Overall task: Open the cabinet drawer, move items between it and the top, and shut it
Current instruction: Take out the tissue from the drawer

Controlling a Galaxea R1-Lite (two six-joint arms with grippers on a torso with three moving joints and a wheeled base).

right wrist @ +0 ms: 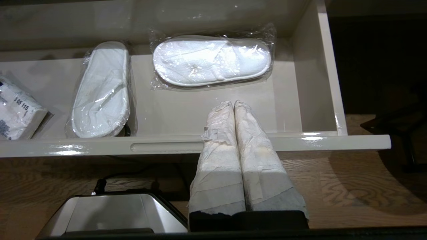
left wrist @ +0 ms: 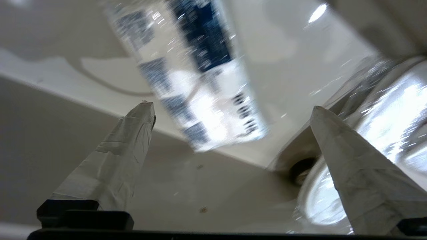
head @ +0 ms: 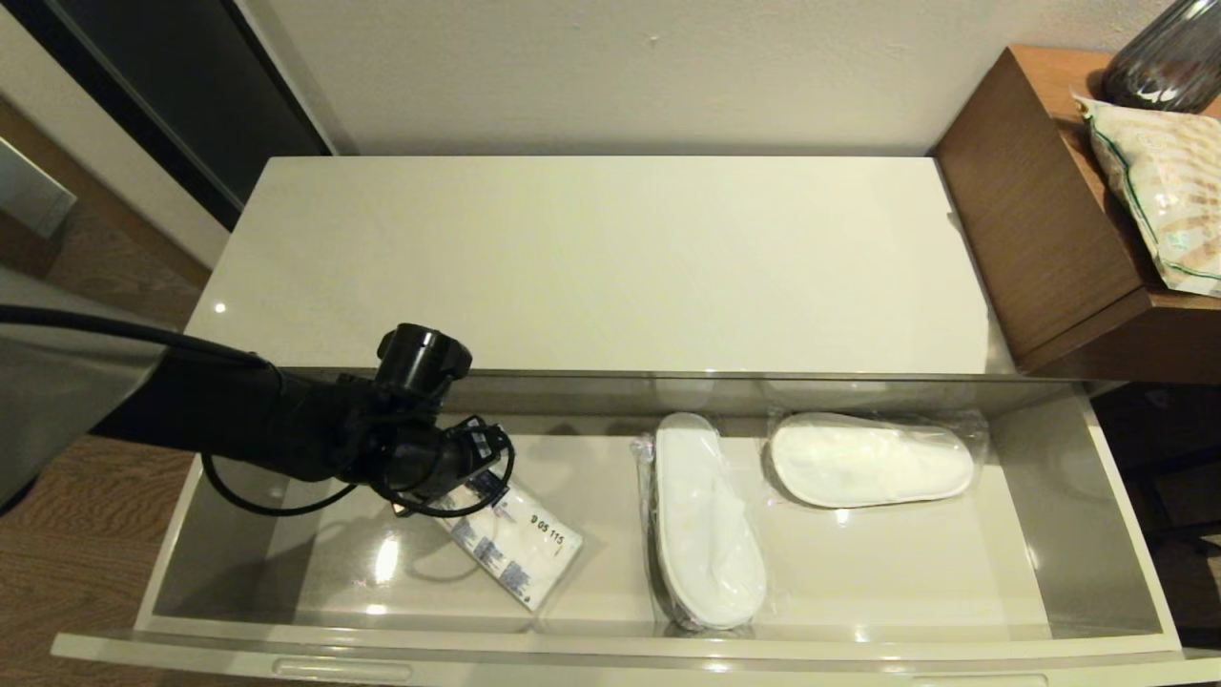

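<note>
Left gripper (left wrist: 233, 108): fingers spread wide, empty, hovering over the tissue pack (head: 512, 544).
Tissue pack: drawer (head: 610, 649) floor, left of centre, near the front rim.
Handling: probably light, soft, slippery film; grasp across its short sides.
Right gripper (right wrist: 233, 104): closed, empty, parked before the drawer front.

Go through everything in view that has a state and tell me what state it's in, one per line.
cabinet drawer: pulled open
tissue pack: lying flat in the drawer, not gripped
two wrapped slippers: lying in the drawer, sealed in plastic
top: nothing on it
left gripper: open, over the tissue pack
right gripper: shut, holding nothing, in front of the drawer
</note>
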